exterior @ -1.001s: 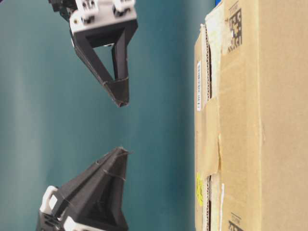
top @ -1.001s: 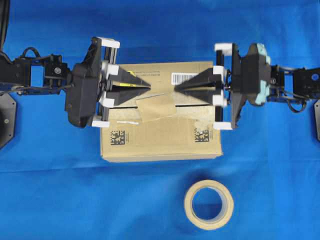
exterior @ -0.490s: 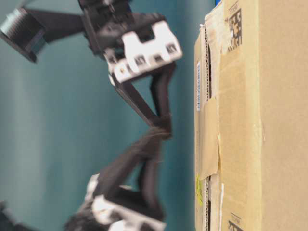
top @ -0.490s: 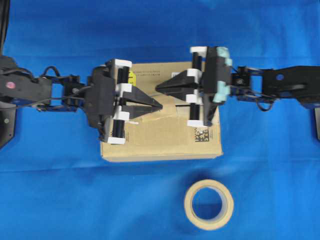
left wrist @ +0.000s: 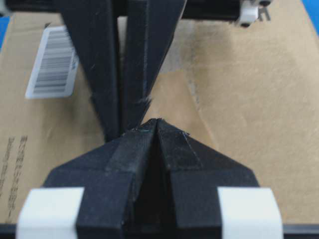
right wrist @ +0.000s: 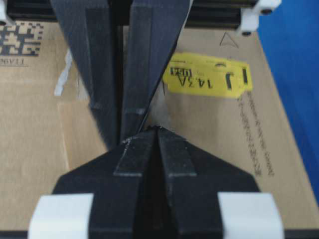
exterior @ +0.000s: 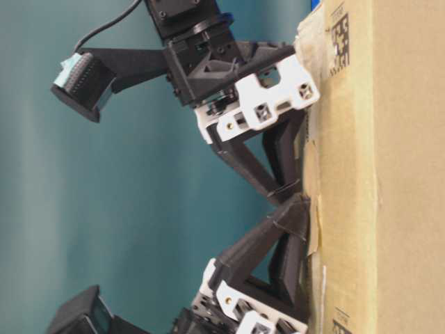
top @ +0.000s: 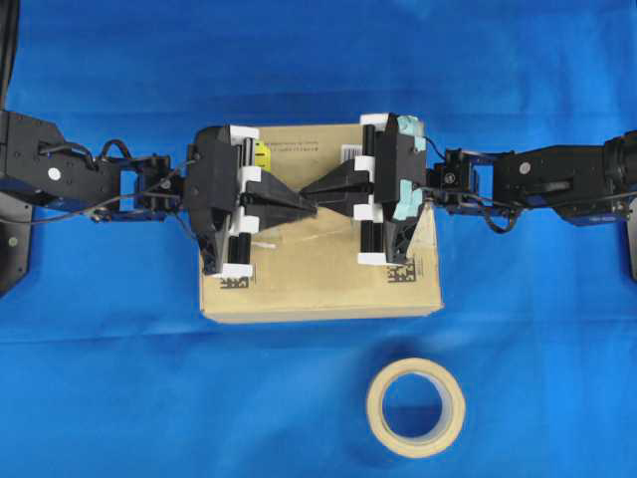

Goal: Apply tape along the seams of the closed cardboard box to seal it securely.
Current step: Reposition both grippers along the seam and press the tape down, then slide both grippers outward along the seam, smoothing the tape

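Two closed end effectors, left end effector [top: 311, 202] and right end effector [top: 305, 191], meet over one cardboard box [top: 318, 289].

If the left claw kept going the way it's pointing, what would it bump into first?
Most likely the right claw. The left claw points along the top of the brown cardboard box, and the two shut black tips already meet nose to nose there, seemingly touching.

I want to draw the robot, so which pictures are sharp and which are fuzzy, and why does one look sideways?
The overhead view is sharp and evenly lit; the tape roll casts only a faint shadow. The table-level view is turned sideways, so the cardboard box stands like a wall, and its edges look slightly soft. In both wrist views the close black jaws look dark and a bit blurry, while the yellow sticker in the right one stays readable.
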